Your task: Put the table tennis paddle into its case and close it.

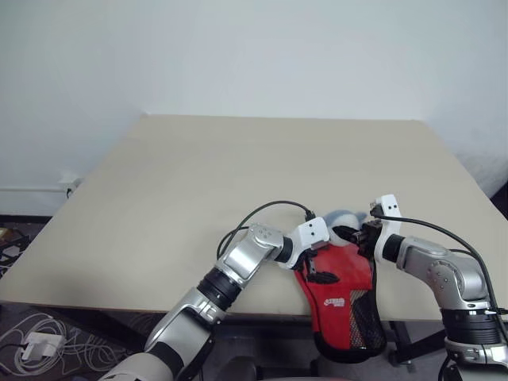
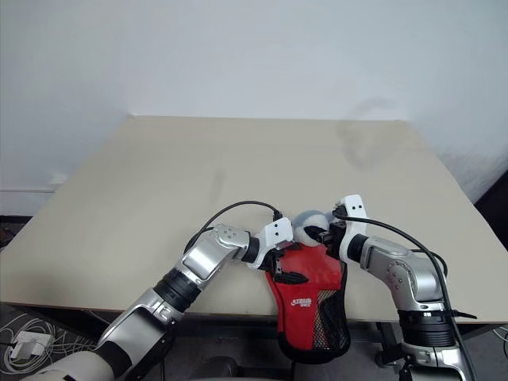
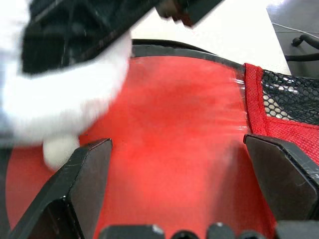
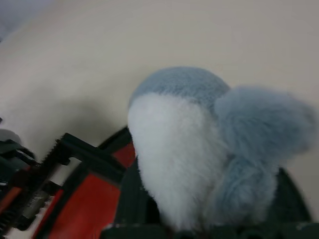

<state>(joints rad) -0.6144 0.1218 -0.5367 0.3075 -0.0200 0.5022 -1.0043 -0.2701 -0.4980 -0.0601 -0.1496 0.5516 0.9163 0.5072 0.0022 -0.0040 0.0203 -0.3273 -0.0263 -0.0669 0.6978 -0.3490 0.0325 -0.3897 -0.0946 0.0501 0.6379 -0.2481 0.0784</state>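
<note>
I see the case (image 1: 343, 298) at the table's (image 1: 159, 206) near edge between my spread left gripper's (image 3: 189, 174) fingers; right gripper (image 1: 359, 236) clenched at its top.

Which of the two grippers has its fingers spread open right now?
The left gripper: its two black fingers stand wide apart over the red case. The right gripper is shut by the grey-and-white plush piece.

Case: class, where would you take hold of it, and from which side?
Probably grip the case by its upper end, which rests on the table; the mesh end juts out stiffly over the near edge. Come from the robot's left, where the left gripper's open fingers straddle its flat face.
</note>
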